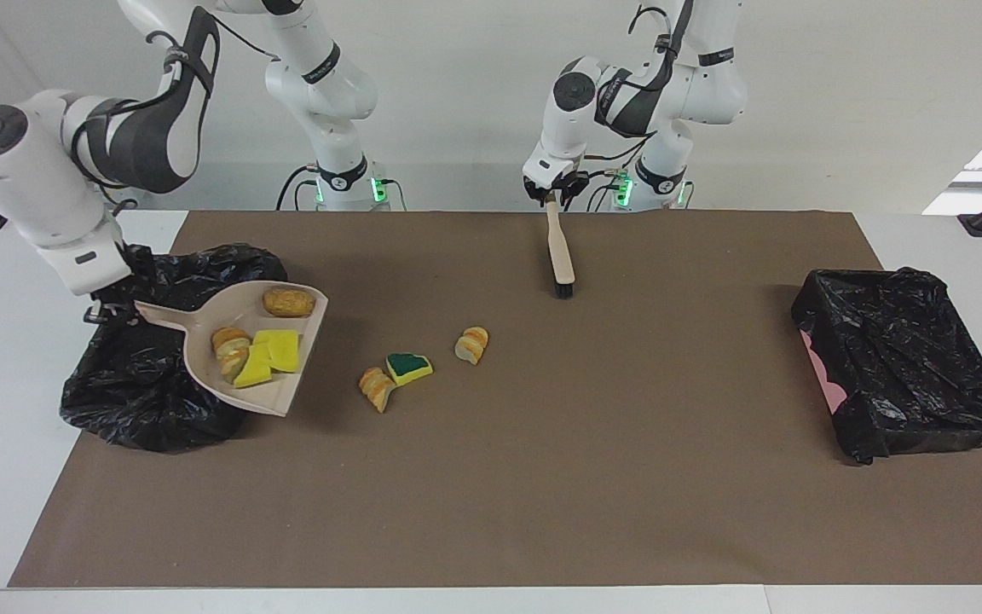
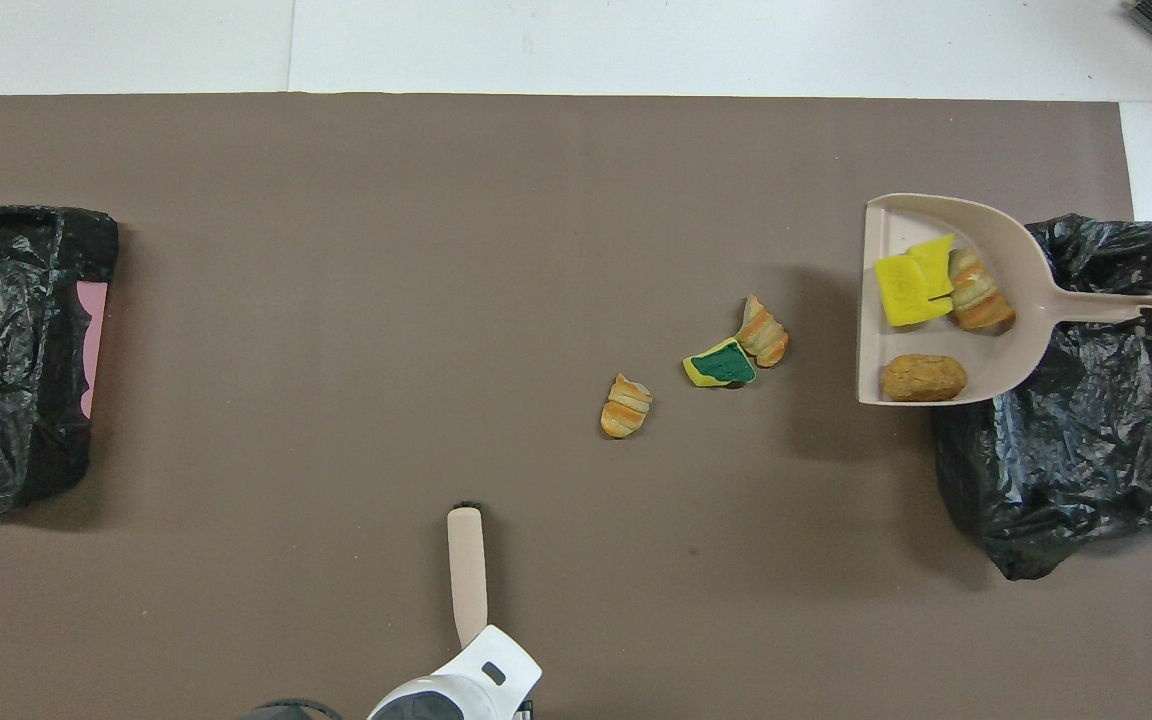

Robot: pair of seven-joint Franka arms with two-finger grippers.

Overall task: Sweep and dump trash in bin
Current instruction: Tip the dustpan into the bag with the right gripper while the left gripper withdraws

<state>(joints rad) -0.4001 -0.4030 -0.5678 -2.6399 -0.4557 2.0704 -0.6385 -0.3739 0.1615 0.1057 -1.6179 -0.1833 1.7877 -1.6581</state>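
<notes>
We are cataloguing two arms in glossy white shells with rounded links. Dark grey bands are wrapping the joints, and round dark grey caps are covering the joint ends. Thin black cables are looping along the outside of both arms. Green lights are glowing at both bases. The right gripper (image 1: 103, 314) and left gripper (image 1: 552, 194) are showing black fingers under white wrist housings.
</notes>
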